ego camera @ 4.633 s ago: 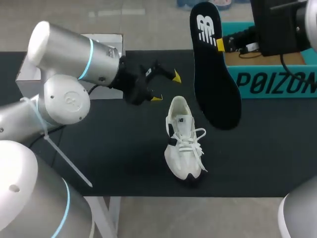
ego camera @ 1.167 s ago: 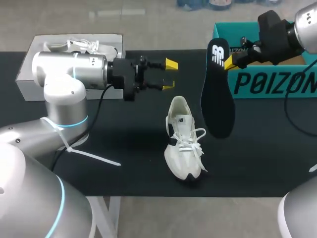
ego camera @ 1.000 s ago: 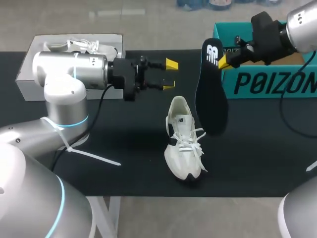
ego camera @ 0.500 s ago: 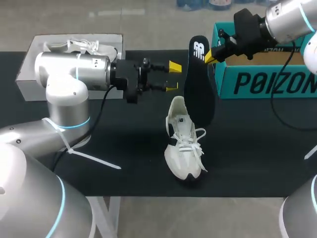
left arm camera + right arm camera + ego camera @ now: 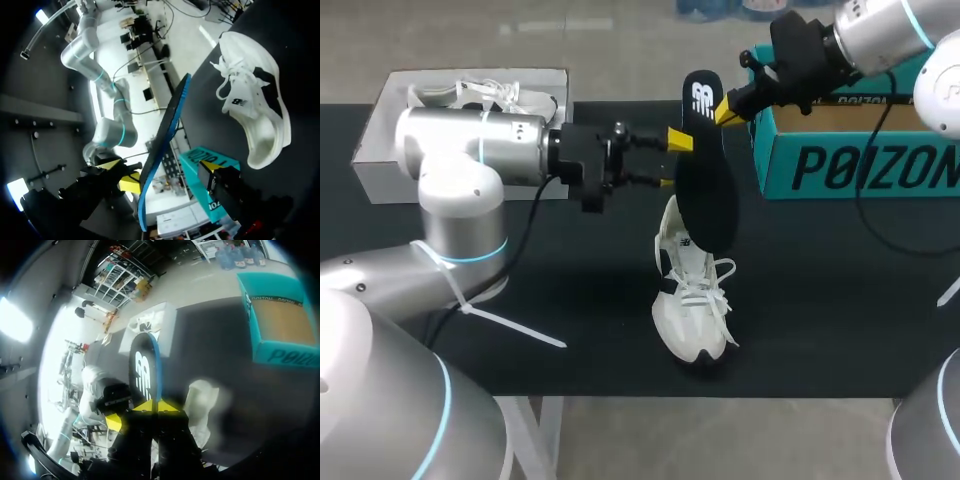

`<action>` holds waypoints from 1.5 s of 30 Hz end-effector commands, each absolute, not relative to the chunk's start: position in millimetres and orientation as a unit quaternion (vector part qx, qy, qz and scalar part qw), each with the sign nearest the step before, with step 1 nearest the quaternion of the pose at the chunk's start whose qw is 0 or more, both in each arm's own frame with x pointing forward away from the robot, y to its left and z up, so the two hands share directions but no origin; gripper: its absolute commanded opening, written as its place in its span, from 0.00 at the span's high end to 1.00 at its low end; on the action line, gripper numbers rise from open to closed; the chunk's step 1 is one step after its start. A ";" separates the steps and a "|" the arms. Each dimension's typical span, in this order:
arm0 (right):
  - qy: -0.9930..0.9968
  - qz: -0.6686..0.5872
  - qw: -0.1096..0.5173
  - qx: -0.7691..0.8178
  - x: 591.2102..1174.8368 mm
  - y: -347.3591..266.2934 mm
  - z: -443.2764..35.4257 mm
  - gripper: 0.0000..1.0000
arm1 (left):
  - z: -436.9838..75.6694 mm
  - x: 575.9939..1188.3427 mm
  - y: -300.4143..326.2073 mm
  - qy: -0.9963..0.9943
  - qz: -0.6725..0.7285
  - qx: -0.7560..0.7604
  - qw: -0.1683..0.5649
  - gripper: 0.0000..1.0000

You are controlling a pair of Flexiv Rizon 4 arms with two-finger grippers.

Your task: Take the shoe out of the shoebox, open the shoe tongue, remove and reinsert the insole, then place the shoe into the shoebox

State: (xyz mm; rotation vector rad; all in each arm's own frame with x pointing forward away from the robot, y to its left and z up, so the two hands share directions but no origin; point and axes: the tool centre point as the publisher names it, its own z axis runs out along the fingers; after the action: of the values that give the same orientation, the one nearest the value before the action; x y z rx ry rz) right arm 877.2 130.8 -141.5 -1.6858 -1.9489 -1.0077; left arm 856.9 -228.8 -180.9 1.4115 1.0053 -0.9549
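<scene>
Black insole [image 5: 708,180] pinched in right claw [image 5: 723,108], hanging over white shoe [image 5: 692,290]

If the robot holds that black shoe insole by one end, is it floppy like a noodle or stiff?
Probably springy rather than floppy: the long black shoe insole hangs nearly straight from the right pincer, with only a gentle curve seen edge-on. It likely weighs little, since a pinch at one end holds it.

You see the insole [image 5: 165,135] edge-on between your left gripper [image 5: 167,175]'s spread fingers, white shoe [image 5: 255,110] ahead (teal shoebox [image 5: 212,160] by one finger)
</scene>
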 end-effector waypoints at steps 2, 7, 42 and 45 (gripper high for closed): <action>-0.693 -0.358 0.188 -0.596 876.7 142.9 -140.3 1.00 | -184.2 857.5 -234.8 0.423 -0.400 0.598 0.551 0.00; -0.695 -0.358 0.190 -0.594 875.4 144.6 -140.8 1.00 | -186.2 856.8 -232.8 0.424 -0.397 0.598 0.553 0.24; -0.685 -0.356 0.202 -0.603 875.6 153.3 -149.8 1.00 | -187.2 851.7 -224.3 0.416 -0.393 0.603 0.555 1.00; -0.684 -0.356 0.201 -0.604 876.7 153.2 -150.1 1.00 | -187.2 851.8 -223.9 0.416 -0.394 0.604 0.554 1.00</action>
State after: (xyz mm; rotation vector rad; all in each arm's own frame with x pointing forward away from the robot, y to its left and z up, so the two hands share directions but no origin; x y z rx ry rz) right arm 876.4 151.8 -148.2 -1.6862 -1.9132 -0.9935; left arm 851.9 -224.5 -187.8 1.4259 0.9830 -0.9320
